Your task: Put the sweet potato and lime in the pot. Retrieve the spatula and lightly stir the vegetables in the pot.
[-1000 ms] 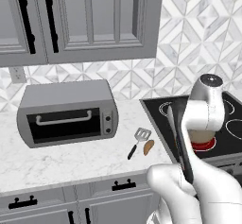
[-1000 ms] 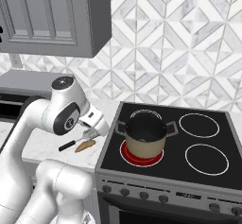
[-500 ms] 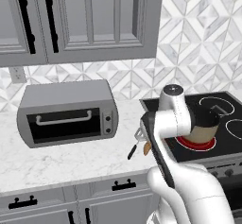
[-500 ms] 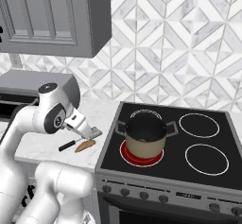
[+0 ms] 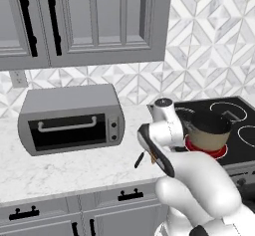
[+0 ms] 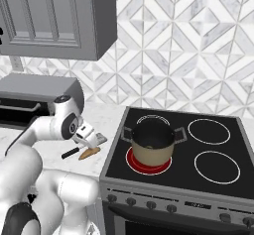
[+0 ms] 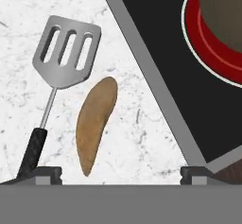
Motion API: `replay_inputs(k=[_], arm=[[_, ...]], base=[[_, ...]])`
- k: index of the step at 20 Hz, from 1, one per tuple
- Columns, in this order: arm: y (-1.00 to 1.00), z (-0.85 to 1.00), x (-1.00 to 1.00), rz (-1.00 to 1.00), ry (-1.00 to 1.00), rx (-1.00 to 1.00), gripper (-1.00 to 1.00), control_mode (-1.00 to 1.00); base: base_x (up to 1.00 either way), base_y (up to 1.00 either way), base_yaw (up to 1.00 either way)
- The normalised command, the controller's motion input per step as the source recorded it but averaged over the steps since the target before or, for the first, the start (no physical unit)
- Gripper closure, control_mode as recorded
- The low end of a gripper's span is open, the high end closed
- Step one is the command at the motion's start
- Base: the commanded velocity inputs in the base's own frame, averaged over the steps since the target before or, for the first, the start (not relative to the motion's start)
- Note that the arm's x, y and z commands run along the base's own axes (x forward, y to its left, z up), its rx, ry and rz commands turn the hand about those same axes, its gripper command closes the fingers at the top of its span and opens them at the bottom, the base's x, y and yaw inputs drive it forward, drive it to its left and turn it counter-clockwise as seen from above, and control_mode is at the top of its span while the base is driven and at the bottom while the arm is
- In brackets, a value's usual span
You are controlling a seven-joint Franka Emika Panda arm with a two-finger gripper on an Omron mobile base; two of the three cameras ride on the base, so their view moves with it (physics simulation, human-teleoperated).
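Fingers (image 7: 122, 173) spread apart, empty, poised over marble counter (image 7: 142, 133). Sweet potato (image 7: 96, 123) lies on counter betw. the two tips, nearer the left one as seen in hand view. Spatula (image 7: 56, 76) just beside it, handle reaching to left tip. Pot (image 6: 153, 141) on red-glowing burner (image 6: 149, 162), well apart from fingers.

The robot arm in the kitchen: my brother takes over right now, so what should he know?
Gripper: open, empty, hanging over the white marble counter.
Orange-brown oblong sweet potato: lying on the counter, between the finger tips in the hand view.
Slotted silver spatula with black handle: flat on the counter beside the sweet potato, not touching it.
Tan pot with black handles: on the glowing red front burner.
Lime: not spotted.
Done: nothing.
Left: both vegetables into the pot, then stir with the spatula.
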Motion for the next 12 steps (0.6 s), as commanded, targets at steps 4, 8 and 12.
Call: replay_inputs(k=[4,8,12], arm=[[0.01,-0.59,0.23,0.00,0.11,0.02,-1.00,-1.00],[0.00,-0.58,0.19,0.00,0.05,0.02,-1.00,-1.00],[0.00,-0.34,0.35,0.00,0.00,0.01,-1.00,-1.00]], base=[[0.00,0.00,0.00],[0.00,0.00,0.00],[0.00,0.00,0.00]])
